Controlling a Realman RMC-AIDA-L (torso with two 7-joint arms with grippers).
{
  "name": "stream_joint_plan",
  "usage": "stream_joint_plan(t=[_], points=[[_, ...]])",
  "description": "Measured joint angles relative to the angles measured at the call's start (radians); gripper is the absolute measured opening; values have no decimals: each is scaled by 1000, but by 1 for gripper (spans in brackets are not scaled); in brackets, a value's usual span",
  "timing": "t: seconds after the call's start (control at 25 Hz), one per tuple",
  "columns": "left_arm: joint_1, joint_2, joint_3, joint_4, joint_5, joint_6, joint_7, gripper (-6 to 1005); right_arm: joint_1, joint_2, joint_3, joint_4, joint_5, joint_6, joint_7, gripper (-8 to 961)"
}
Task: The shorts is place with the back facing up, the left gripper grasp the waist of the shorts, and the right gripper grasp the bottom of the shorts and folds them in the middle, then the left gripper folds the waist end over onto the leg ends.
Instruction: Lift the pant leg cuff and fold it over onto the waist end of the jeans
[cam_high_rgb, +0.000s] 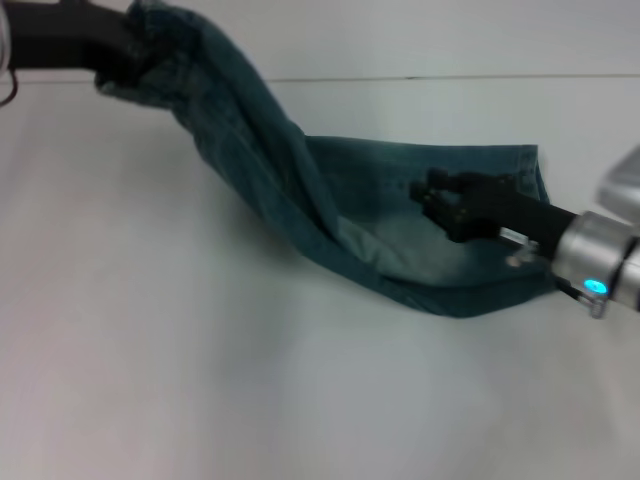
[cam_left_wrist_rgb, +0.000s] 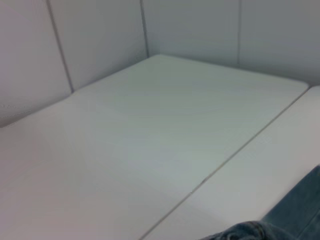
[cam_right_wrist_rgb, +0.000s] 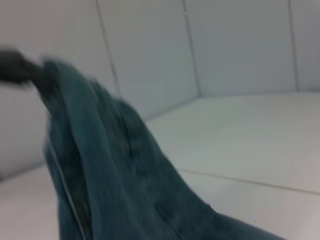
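The blue-green denim shorts (cam_high_rgb: 350, 190) are folded lengthwise and stretch across the white table (cam_high_rgb: 200, 380). My left gripper (cam_high_rgb: 125, 55) is at the far left, raised above the table and shut on the waist (cam_high_rgb: 165, 35). From there the cloth hangs down in a sloping band. The leg ends (cam_high_rgb: 530, 165) lie flat on the right. My right gripper (cam_high_rgb: 432, 200) reaches in from the right over the hems and sits low over the flat part of the shorts. The right wrist view shows the lifted shorts (cam_right_wrist_rgb: 115, 175) close up, and a denim edge (cam_left_wrist_rgb: 295, 210) shows in the left wrist view.
The white table spreads wide in front of and left of the shorts. A thin seam line (cam_high_rgb: 400, 78) crosses the back of the table, and pale panelled walls (cam_left_wrist_rgb: 100, 35) stand beyond it.
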Motion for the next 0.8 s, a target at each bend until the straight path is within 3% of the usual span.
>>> stream_joint_plan(t=[0.2,0.52,0.8], points=[[-66,2,1,50,0,74,-65,67,99,3,8,142,74,124,-164,367],[-154,8,1,93,1,161,-134,60,200,8,-4,208,85,232,-216,83],[-211,6,85,115,29,194,-197,53,320,15,-30,286,-6,254,-228,-1]])
